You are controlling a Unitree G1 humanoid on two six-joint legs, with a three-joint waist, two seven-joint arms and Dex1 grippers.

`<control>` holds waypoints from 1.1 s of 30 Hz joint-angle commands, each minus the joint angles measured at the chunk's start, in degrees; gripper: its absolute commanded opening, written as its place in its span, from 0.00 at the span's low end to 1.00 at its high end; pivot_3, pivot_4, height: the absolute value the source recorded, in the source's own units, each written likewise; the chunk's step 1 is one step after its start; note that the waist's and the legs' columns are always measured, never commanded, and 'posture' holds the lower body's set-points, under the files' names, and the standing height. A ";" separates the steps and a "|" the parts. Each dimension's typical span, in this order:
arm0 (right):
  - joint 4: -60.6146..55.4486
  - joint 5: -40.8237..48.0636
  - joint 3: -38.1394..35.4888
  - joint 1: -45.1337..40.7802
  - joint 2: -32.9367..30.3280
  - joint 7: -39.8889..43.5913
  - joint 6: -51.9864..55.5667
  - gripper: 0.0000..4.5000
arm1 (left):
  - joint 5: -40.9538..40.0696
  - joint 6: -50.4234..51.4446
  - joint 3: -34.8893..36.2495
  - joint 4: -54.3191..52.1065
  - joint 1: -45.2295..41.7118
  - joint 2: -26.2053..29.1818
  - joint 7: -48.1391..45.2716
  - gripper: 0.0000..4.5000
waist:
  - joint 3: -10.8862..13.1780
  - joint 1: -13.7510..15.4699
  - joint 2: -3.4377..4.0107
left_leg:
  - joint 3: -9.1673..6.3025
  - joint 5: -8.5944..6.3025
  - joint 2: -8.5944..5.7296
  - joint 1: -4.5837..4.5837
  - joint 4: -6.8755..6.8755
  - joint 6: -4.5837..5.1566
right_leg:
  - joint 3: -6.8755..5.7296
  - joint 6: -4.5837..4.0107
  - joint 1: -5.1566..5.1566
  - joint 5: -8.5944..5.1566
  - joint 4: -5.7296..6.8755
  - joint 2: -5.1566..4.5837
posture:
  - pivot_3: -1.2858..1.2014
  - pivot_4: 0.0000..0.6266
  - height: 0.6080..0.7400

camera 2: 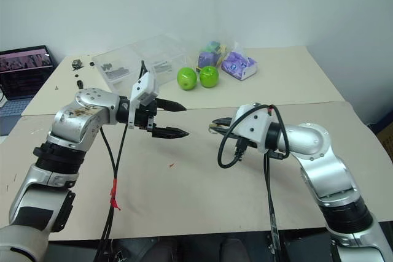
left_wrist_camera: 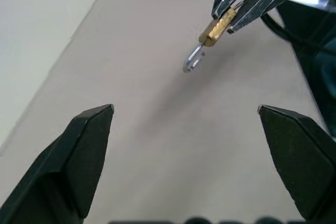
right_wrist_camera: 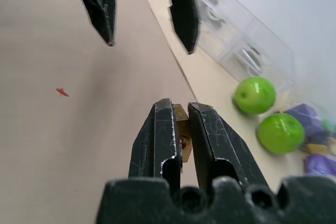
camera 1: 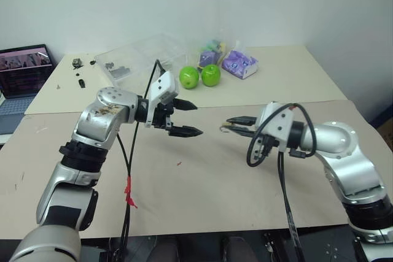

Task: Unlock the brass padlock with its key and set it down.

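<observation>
left gripper (camera 1: pixel 186 118): jaws spread wide, nothing held, raised over the worktop (camera 1: pixel 202 182) | right gripper (right_wrist_camera: pixel 181 124): jaws clamped on the brass padlock (left_wrist_camera: pixel 216 28), held above the worktop facing the left gripper | shackle (left_wrist_camera: pixel 193 59): seen swung open, hanging from the padlock body | green apples (camera 1: pixel 199 77): resting farther back beside a clear box (camera 1: pixel 132 59)

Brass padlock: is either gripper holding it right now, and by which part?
The right gripper pinches the brass padlock by its body, with the shackle swung open and hanging free. The left gripper is open and holds nothing.
</observation>
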 commanded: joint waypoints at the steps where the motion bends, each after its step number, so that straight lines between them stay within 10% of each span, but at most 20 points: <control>1: 0.15 2.70 1.55 -2.27 0.84 1.59 5.37 0.05 | -1.29 -1.50 3.19 -2.91 -0.59 0.51 0.75 1.00 | 0.00 0.02 0.00 | 0.00 0.00 -0.01 0.00 0.01 0.00 | 0.00 0.00 0.00 0.00 0.00 0.00 | 0.52 0.24 1.00; 14: 8.38 26.05 -1.17 -14.15 10.58 -0.24 47.41 0.05 | -1.15 -2.60 4.02 -7.42 3.35 1.07 3.53 1.00 | 0.00 -0.49 -0.01 | -0.15 -0.01 0.05 -0.01 -0.02 0.03 | 0.02 -0.06 -0.15 0.04 0.13 0.05 | 0.52 0.24 1.00; 33: 40.65 23.29 -0.07 -19.74 21.76 -0.37 49.37 0.05 | -6.70 -2.93 9.11 -17.59 7.32 2.99 5.01 1.00 | -0.02 -1.01 0.01 | -0.01 0.00 0.07 -0.31 -0.06 0.00 | 0.03 -0.25 -0.67 0.16 0.24 0.05 | 0.52 0.24 1.00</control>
